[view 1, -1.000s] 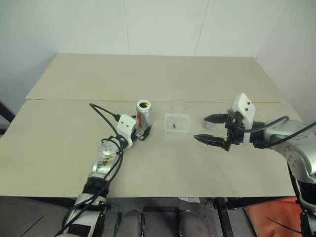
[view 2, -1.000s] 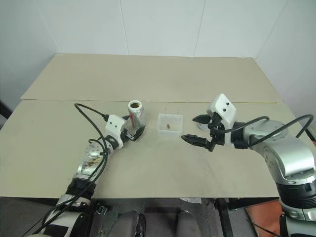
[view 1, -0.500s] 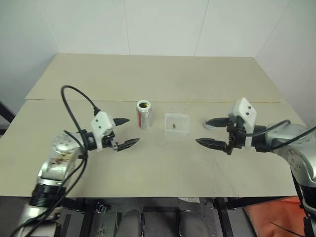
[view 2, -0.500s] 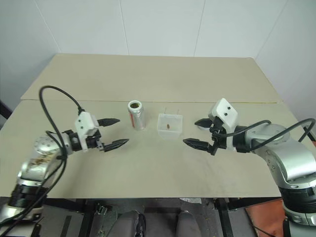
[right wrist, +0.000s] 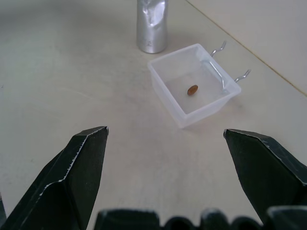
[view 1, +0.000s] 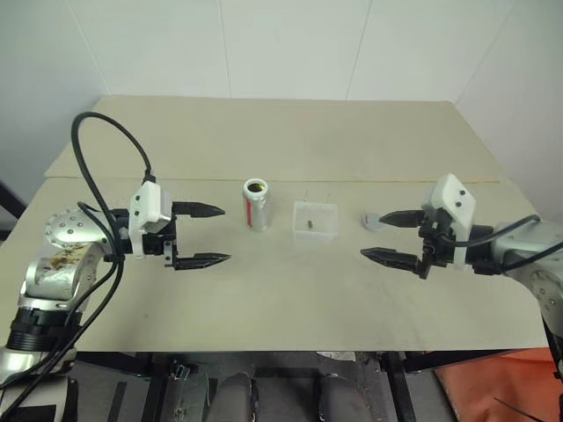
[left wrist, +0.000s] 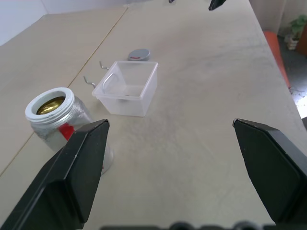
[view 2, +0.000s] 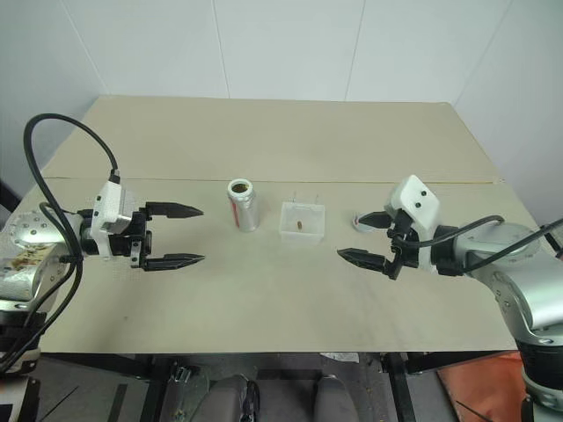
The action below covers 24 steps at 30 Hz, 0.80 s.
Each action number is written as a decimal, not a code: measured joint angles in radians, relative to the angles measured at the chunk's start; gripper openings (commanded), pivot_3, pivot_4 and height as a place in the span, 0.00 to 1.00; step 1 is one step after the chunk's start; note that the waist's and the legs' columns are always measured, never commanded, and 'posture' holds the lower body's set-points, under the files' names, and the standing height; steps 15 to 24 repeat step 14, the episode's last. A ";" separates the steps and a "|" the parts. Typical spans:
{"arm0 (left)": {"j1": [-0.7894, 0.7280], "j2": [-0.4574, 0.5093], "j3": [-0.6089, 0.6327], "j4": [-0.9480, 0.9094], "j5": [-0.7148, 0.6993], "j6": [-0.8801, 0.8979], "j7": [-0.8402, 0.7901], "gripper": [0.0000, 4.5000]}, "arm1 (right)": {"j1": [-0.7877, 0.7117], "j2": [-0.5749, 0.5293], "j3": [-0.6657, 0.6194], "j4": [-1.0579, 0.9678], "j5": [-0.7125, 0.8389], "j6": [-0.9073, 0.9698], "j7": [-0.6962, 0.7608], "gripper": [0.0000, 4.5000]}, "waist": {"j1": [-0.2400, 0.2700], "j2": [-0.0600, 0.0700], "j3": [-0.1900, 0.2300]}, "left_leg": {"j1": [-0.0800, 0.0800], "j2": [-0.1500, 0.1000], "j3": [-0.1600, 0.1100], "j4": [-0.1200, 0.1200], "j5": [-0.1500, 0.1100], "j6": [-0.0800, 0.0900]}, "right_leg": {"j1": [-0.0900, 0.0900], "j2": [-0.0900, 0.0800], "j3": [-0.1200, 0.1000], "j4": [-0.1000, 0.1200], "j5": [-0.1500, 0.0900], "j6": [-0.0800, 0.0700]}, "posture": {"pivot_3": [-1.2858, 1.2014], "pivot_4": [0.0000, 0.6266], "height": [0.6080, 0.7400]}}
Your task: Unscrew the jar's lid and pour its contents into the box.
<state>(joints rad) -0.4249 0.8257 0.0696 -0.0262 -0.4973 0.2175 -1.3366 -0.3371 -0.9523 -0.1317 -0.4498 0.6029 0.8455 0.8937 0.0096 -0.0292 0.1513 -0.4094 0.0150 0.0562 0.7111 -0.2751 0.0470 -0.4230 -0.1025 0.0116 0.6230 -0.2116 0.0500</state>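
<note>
Both grippers are hanging wide open w/ nothing in them, one on each side of the task things. Left gripper [view 1: 201,235] is pointing sideways at the jar [view 1: 256,204], which is standing just past its fingertips, a bit off to the far side. Jar is upright, long way going up & down, mouth open w/ no cap on it. Right gripper [view 1: 391,236] is pointing back the other way, toward the box [view 1: 315,221]. Box is sitting between jar and right gripper, just beside the jar, not touching. One small brown bit [right wrist: 192,89] is lying inside the box. Lid [view 1: 373,221] is lying flat on the table [view 1: 264,290], right next to the right gripper's far finger.

Left gripper is nearer the jar, right is nearer the box & lid. Looks like unscrewing is done and at least some contents are poured. Both arms are sticking out to the sides, elbows wide, fingers level.
</note>
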 measured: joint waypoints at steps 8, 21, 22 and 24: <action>0.033 0.000 0.009 -0.028 -0.014 0.011 0.013 0.99 | 0.032 -0.012 -0.012 -0.038 0.011 0.003 -0.006 1.00 | 0.001 0.000 0.000 | 0.000 0.000 0.000 0.000 0.000 0.000 | 0.000 0.000 0.000 -0.001 0.000 0.000 | 0.52 0.24 1.00; 0.044 0.001 0.020 -0.048 -0.015 0.028 0.022 0.99 | 0.040 -0.012 -0.012 -0.045 0.011 0.003 -0.012 1.00 | 0.001 0.000 0.000 | 0.000 0.000 0.000 0.000 0.000 0.000 | 0.000 0.000 0.000 -0.001 0.000 0.000 | 0.52 0.24 1.00; 0.044 0.001 0.020 -0.048 -0.015 0.028 0.022 0.99 | 0.040 -0.012 -0.012 -0.045 0.011 0.003 -0.012 1.00 | 0.001 0.000 0.000 | 0.000 0.000 0.000 0.000 0.000 0.000 | 0.000 0.000 0.000 -0.001 0.000 0.000 | 0.52 0.24 1.00; 0.044 0.001 0.020 -0.048 -0.015 0.028 0.022 0.99 | 0.040 -0.012 -0.012 -0.045 0.011 0.003 -0.012 1.00 | 0.001 0.000 0.000 | 0.000 0.000 0.000 0.000 0.000 0.000 | 0.000 0.000 0.000 -0.001 0.000 0.000 | 0.52 0.24 1.00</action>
